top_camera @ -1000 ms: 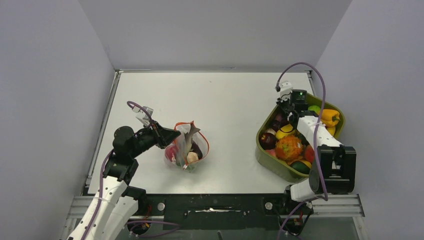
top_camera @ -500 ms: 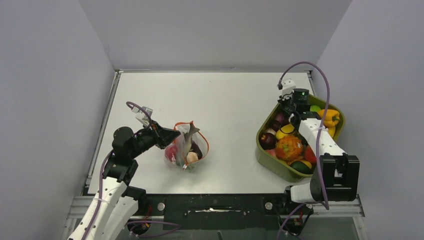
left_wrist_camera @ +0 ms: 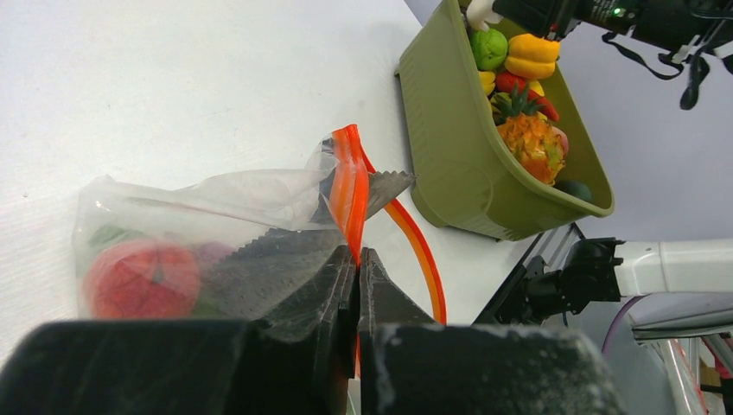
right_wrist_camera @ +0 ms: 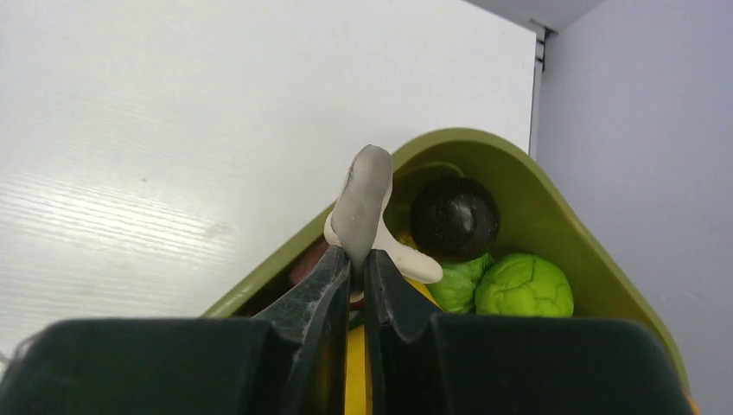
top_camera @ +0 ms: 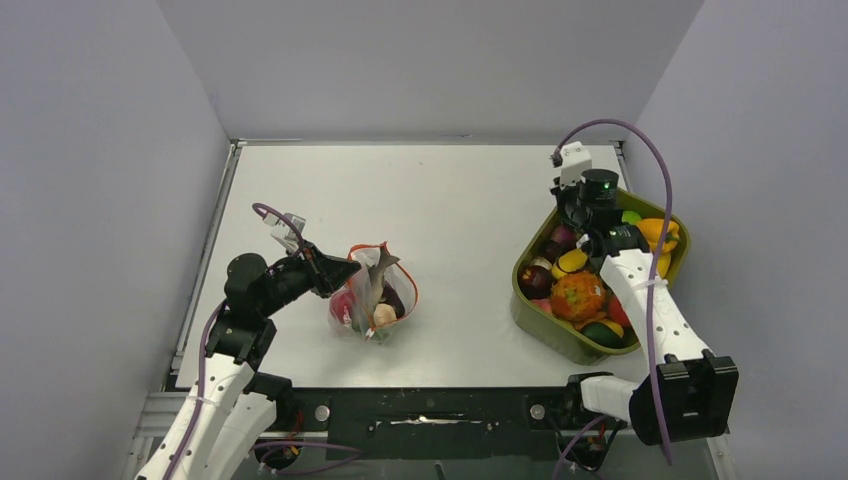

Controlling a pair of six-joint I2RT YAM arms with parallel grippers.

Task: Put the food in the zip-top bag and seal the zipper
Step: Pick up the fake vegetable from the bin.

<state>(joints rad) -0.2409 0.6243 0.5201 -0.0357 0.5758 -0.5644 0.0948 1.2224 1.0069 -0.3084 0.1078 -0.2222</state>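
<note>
Your zip-top bag (top_camera: pixel 372 292) sits on the table in front of the left arm, mouth up and gaping. It already holds several pieces of food: a red piece (left_wrist_camera: pixel 138 277) shows through the plastic, with a beige piece (top_camera: pixel 385 315) near the front. The zipper (left_wrist_camera: pixel 350 186) is unsealed, its orange-red strip bowed into an open loop.

Your left gripper (left_wrist_camera: pixel 357 259) has its jaws pressed together on that strip and holds the mouth edge up. Your right gripper (right_wrist_camera: pixel 357 259) is clamped on a pale grey-and-white toy piece (right_wrist_camera: pixel 367 203), lifted above the far corner of the olive-green tub (top_camera: pixel 520 300), well apart from the bag.

So you are midway, by my reading: some food is bagged, one piece is in hand, and plenty lies in the tub, including a toy pineapple (top_camera: pixel 577 295), a yellow pepper (top_camera: pixel 660 235), a green ball (right_wrist_camera: pixel 523 290) and a dark round fruit (right_wrist_camera: pixel 454 218). The carry across, the drop and the sealing are all yet to do.

The white tabletop (top_camera: pixel 450 200) is smooth and matt. Pale grey walls (top_camera: pixel 430 60) close it on three sides, and an aluminium rail (top_camera: pixel 430 410) runs along the near edge.
</note>
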